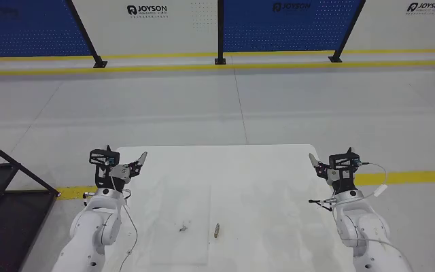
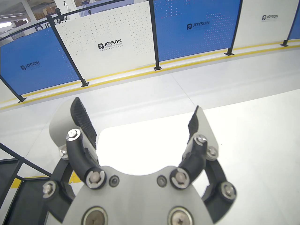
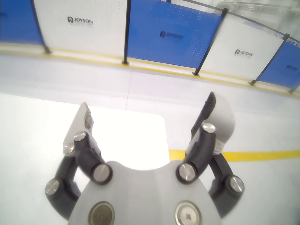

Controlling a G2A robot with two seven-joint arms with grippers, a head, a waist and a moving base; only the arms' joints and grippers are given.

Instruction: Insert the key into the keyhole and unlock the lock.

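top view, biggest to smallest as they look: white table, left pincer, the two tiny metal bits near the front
1. white table
2. left pincer, though probably nearer the camera
3. grey metal bit and brownish metal bit: about alike, too small to rank

Left arm [image 1: 95,228] bent, wrist up, left gripper [image 2: 136,106] raised, fingers spread wide, empty, right arm [image 1: 360,228] mirrored on the opposite side, right gripper [image 3: 147,100] likewise spread wide, empty
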